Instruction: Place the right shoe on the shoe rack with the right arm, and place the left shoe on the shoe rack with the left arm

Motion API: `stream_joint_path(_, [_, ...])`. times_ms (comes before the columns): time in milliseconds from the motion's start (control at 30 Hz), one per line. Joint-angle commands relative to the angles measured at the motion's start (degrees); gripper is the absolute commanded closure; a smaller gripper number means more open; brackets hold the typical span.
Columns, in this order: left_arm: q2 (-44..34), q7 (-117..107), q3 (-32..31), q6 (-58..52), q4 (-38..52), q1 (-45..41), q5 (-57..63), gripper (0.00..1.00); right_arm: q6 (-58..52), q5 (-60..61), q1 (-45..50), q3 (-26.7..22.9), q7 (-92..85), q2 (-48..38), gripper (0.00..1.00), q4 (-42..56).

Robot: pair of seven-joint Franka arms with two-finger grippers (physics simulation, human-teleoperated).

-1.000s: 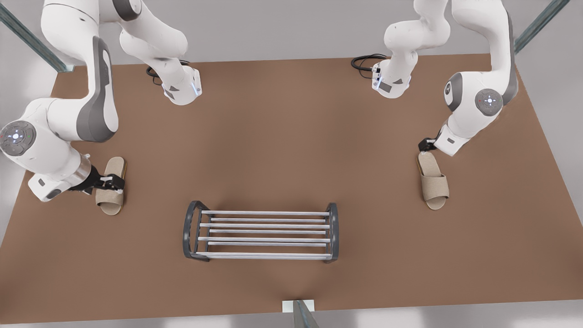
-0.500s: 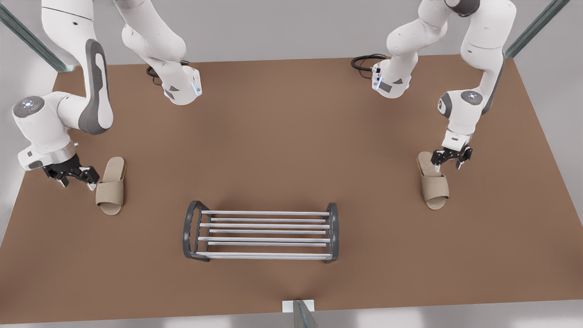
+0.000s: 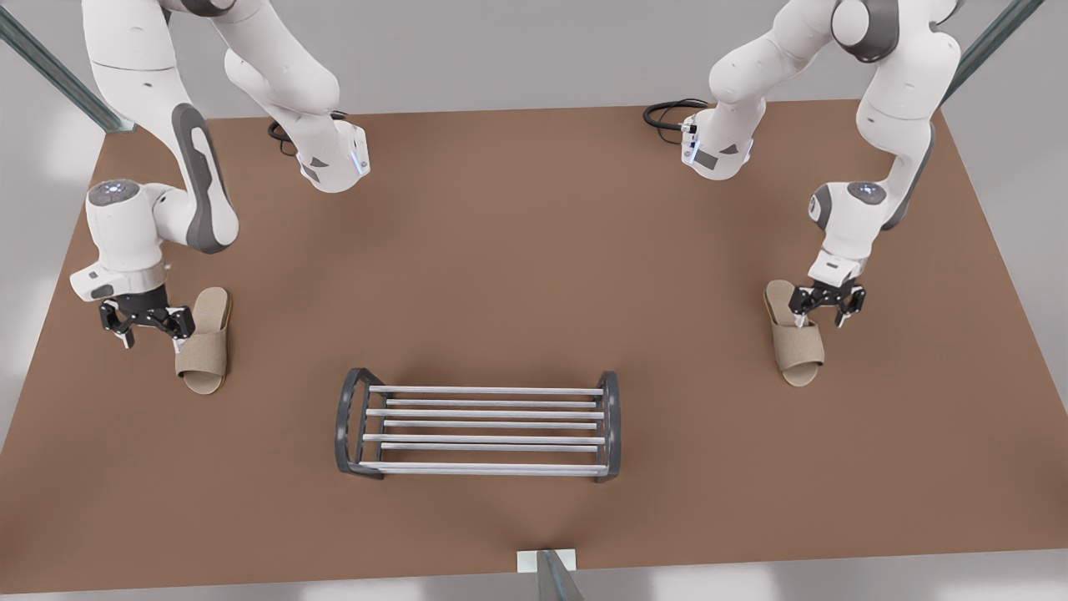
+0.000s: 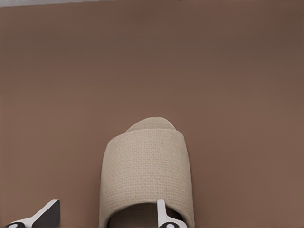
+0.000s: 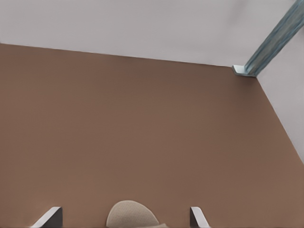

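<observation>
I see two beige woven slippers [image 3: 203, 346] [image 3: 795, 336] flanking the shoe rack [image 3: 478, 425] with dark grey ends and silver rods, on a brown counter [image 3: 517, 250].

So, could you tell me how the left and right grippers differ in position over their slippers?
The left gripper hangs over the left shoe's heel half; the right gripper sits beside the right shoe, barely reaching its edge. The left gripper is at the front view's right, the right gripper at its left. Both are open.
</observation>
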Motion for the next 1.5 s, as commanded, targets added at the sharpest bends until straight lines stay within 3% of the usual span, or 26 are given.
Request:
stream_joint_path(0, [0.33, 0.30, -0.01, 0.55, 0.30, 0.05, 0.18, 0.01, 4.14, -0.33, -3.09, 0.13, -11.83, 1.90, 0.00, 0.63])
stream_joint_path(100, [1.03, 0.30, -0.01, 0.55, 0.30, 0.32, 0.44, 0.01, 4.50, -0.51, -5.47, 0.83, -14.12, 3.57, 0.00, 0.63])
stream_joint_path(167, [1.47, 0.30, -0.01, 0.55, -0.23, 0.41, 0.53, 0.01, 4.50, -0.51, -7.75, 2.94, -14.12, 9.37, 0.00, 5.99])
stream_joint_path(200, [1.64, 0.30, 0.08, 0.55, -0.31, 0.41, 0.53, 0.01, 4.41, -0.51, -12.40, 6.71, -14.12, 10.86, 0.00, 7.49])
stream_joint_path(267, [2.79, 0.30, -0.01, 0.55, -0.31, 0.41, 0.53, 0.01, 4.50, -0.77, -28.75, 22.27, -14.91, 14.38, 0.00, 7.23])
stream_joint_path(400, [2.96, 0.39, 0.43, 0.55, 0.30, 0.32, -0.61, 0.01, 8.27, -0.68, -44.84, 38.36, -14.91, 11.66, 0.00, -1.83])
stream_joint_path(633, [6.57, 0.39, 0.25, 0.55, 2.06, -0.21, -3.43, 0.01, 7.66, -0.77, -55.47, 46.10, -17.72, 6.65, 0.00, -8.33])
stream_joint_path(933, [6.83, 0.39, 0.26, 0.63, 3.73, 0.23, -3.25, 0.02, 7.66, -0.86, -55.74, 46.19, -18.25, 10.69, 0.00, -8.33])
stream_joint_path(967, [6.83, 0.39, 0.25, 0.55, 3.73, 0.23, -3.34, 0.07, 7.66, -0.86, -55.57, 46.10, -18.25, 11.13, 0.00, -7.98])
stream_joint_path(1033, [6.83, 0.39, 0.25, 0.63, 3.82, 0.23, -4.04, 0.33, 7.66, -0.86, -56.53, 45.57, -22.46, 14.73, 0.00, -6.05])
stream_joint_path(1067, [6.83, 0.39, 0.25, 0.55, 3.82, 0.23, -4.04, 0.38, 7.66, -0.86, -56.62, 44.96, -23.43, 16.49, 0.00, -4.90])
stream_joint_path(1267, [6.83, 0.39, 0.25, 0.55, 4.61, 0.23, -4.22, 0.50, 7.66, -0.86, -56.62, 42.94, -26.24, 18.42, 0.00, -4.64])
stream_joint_path(1367, [6.92, 0.39, 0.25, 0.63, 4.61, 0.23, -4.57, 0.66, 7.75, -0.86, -56.71, 42.85, -26.16, 18.51, 0.00, -5.60])
stream_joint_path(1467, [7.18, 0.39, 0.25, 0.63, 4.61, 0.23, -4.66, 0.74, 7.84, -0.86, -56.88, 42.85, -26.25, 18.07, 0.00, -6.84])
